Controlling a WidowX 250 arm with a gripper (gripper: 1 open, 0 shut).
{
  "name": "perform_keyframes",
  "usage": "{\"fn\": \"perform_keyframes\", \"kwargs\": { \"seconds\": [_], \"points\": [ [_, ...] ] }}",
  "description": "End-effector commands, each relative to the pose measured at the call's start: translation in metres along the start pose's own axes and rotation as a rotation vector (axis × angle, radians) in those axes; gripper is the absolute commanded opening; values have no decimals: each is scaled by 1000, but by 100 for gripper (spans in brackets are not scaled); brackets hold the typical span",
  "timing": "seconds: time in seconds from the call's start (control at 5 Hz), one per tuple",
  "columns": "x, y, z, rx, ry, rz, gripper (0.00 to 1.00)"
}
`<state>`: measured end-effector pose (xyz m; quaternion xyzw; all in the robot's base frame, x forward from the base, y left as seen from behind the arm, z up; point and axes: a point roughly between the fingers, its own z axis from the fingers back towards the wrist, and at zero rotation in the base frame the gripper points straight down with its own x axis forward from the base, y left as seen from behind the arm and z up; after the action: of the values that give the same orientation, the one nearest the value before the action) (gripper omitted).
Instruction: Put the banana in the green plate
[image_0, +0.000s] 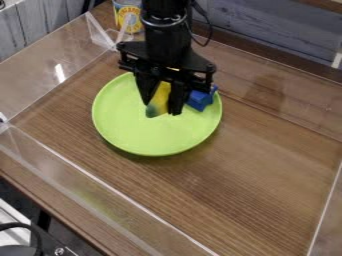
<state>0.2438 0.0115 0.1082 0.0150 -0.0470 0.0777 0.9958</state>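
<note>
The black fingers (162, 100) point straight down, clenched on the banana (159, 98), which hangs upright between them just over the green plate (134, 125). A blue block (202, 99) sits on the plate's right side, beside the fingers. The plate rests on a wood-grain bench (254, 180) inside clear walls.

A blue block (201, 98) crowds the green plate (134, 130)'s right side.

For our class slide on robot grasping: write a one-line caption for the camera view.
Gripper holds the banana just above the green plate, beside a blue block.
</note>
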Motion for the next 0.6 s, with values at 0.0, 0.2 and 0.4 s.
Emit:
{"fn": "perform_keyframes", "kwargs": {
  "seconds": [0.0, 0.2, 0.4],
  "points": [
    [4, 8, 1, 5, -20, 7, 0],
    [4, 14, -2, 7, -17, 9, 0],
    [4, 18, -5, 8, -14, 11, 0]
  ]
}}
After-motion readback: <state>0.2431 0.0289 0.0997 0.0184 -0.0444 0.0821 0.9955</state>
